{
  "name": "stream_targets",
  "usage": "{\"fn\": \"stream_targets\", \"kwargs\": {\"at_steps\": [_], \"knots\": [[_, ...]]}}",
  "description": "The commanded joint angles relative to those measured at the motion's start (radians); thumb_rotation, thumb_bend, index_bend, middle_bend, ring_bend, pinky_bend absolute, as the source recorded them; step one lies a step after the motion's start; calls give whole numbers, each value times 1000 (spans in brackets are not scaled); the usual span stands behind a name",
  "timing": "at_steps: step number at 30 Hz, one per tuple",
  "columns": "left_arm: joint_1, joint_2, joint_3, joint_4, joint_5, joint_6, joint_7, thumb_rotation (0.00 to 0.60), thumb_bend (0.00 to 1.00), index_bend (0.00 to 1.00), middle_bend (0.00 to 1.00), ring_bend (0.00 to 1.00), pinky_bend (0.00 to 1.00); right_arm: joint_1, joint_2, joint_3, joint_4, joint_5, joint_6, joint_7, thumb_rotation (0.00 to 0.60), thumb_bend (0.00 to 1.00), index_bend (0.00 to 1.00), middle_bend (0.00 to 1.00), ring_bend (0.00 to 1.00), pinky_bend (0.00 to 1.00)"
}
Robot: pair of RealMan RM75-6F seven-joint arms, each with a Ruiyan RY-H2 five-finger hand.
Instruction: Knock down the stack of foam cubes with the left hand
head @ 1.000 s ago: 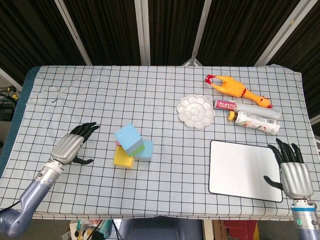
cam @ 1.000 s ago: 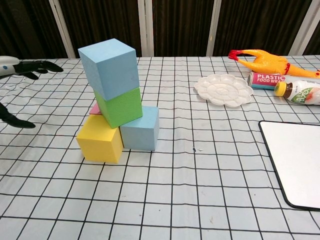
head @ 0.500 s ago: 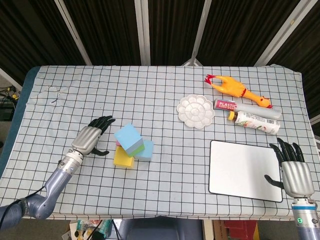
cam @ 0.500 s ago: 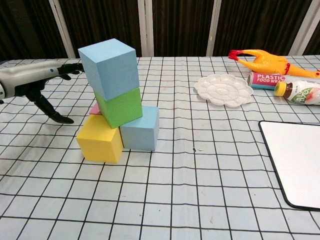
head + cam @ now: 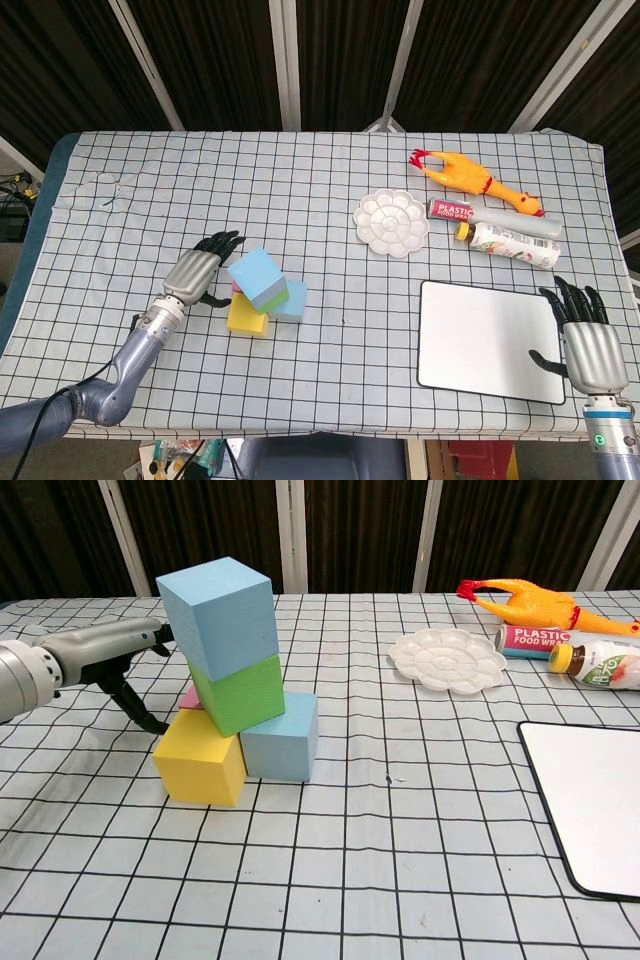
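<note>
The foam stack stands upright left of the table's middle: a light blue top cube (image 5: 220, 617) (image 5: 256, 277) on a green cube (image 5: 240, 692), over a yellow cube (image 5: 200, 757) (image 5: 247, 314), a second blue cube (image 5: 281, 737) (image 5: 290, 301) and a pink cube (image 5: 190, 697) half hidden behind. My left hand (image 5: 195, 275) (image 5: 100, 652) is flat and open just left of the stack, fingers reaching behind the top cube, thumb pointing down beside the yellow cube. Whether it touches is unclear. My right hand (image 5: 585, 340) hangs open at the table's front right edge.
A white board (image 5: 491, 341) lies at the front right. Behind it are a white paint palette (image 5: 391, 222), a yellow rubber chicken (image 5: 474, 179), a tube (image 5: 490, 215) and a bottle (image 5: 512, 243). The cloth-covered table (image 5: 250, 180) shows bare grid at the back left.
My left hand has swept rightward across the table from near the left edge to right beside the stack. The cubes and the right hand have not moved.
</note>
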Motion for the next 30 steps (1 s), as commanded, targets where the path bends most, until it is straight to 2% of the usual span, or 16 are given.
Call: {"fn": "stream_targets", "kwargs": {"at_steps": [1, 6, 10, 13, 17, 19, 25, 30], "knots": [[-16, -17, -1, 16, 2, -8, -4, 600, 88, 19, 14, 0, 133, 1, 0, 1, 1, 1, 1, 3, 600, 27, 182, 67, 110, 61], [-38, -55, 2, 53, 13, -18, -16, 600, 101, 38, 36, 0, 141, 2, 0, 1, 1, 3, -3, 4, 600, 29, 182, 67, 110, 61], [-49, -80, 8, 74, 29, -24, -44, 600, 137, 62, 72, 20, 196, 1, 2, 0, 0, 1, -2, 6, 600, 28, 182, 67, 110, 61], [-52, -99, 12, 95, 49, -9, -56, 600, 211, 102, 139, 100, 265, 1, 3, 0, -1, 0, 0, 8, 600, 28, 182, 67, 111, 61], [-52, -132, 13, 132, 88, 37, -87, 600, 384, 218, 301, 289, 446, 1, 5, 0, -1, 0, 0, 15, 600, 27, 182, 67, 111, 61], [-49, -151, 10, 156, 106, 70, -105, 600, 432, 241, 348, 335, 488, 2, 6, 1, 0, 1, -3, 19, 600, 28, 182, 67, 111, 61], [-58, -192, 1, 230, 146, 111, -182, 600, 531, 275, 409, 430, 560, 7, 7, 0, 1, 7, -17, 23, 600, 28, 182, 67, 115, 61], [-56, -187, 8, 246, 174, 142, -187, 600, 536, 281, 415, 438, 564, 12, 5, 0, -1, 11, -28, 22, 600, 28, 182, 67, 115, 61]]}}
